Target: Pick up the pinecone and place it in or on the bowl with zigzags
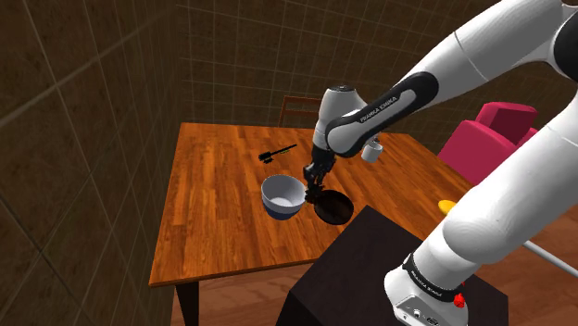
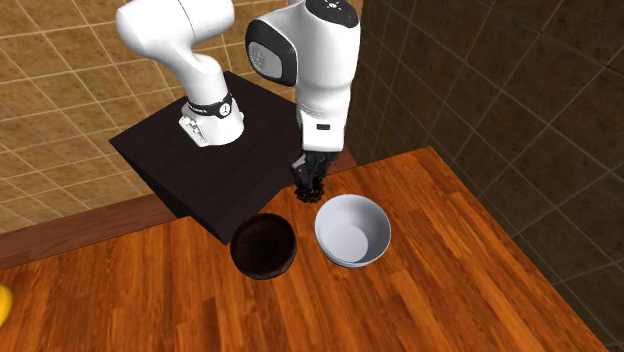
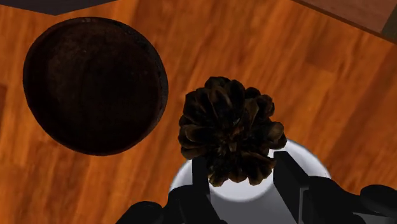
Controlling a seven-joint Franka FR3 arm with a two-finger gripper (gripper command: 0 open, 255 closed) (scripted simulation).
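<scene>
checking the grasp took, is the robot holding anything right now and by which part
The gripper holds the pinecone, with its jaws shut on two opposite sides of the cone's scaly body.

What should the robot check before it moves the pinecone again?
1. Pinecone clasped between the jaws: ok.
2. Pinecone up off the table: ok.
3. Pinecone centred over the white bowl: not ok, it hangs near the rim.
4. White bowl has room inside: ok.
5. Dark bowl out of the way: ok, it sits beside the white one.
6. Zigzags on the white bowl: cannot tell.
</scene>
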